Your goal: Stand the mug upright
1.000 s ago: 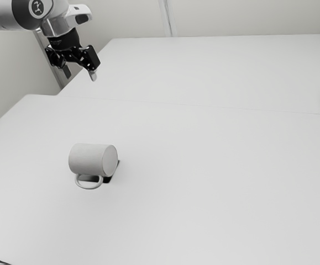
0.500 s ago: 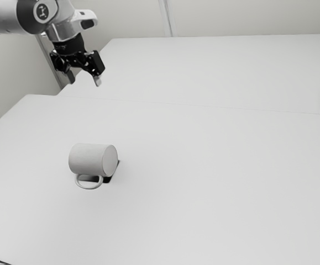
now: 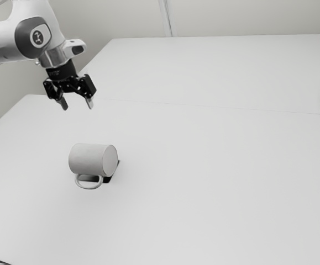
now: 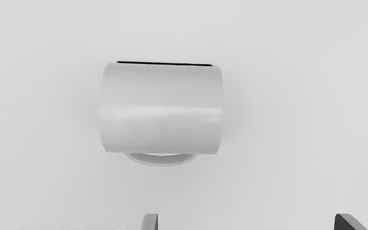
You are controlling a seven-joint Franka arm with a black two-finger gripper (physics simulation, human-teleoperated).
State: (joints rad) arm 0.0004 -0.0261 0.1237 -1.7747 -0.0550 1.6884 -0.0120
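White, cylindrical mug with a smooth, glossy body [image 3: 87, 159]: lying on its side on the broad, flat, white table [image 3: 220, 187], near the exterior view's left; not upright. 1 round end faces the exterior view's right. White loop handle [image 3: 89, 185] sticks out low on the mug's near side in that view. Dark patch [image 3: 108, 179] beside the handle, under that end.

My black 2-finger gripper [image 3: 77, 104] is up above the table, apart from the mug, tips pointing down. Fingers open, wide gap, 0 objects between them. White and grey jointed arm [image 3: 16, 38] comes in from the exterior view's left.

Wrist view: mug ahead of my 2 fingertips, touching neither, handle on the side toward them. Thin black strip [image 4: 164, 63] along the mug's opposite side.
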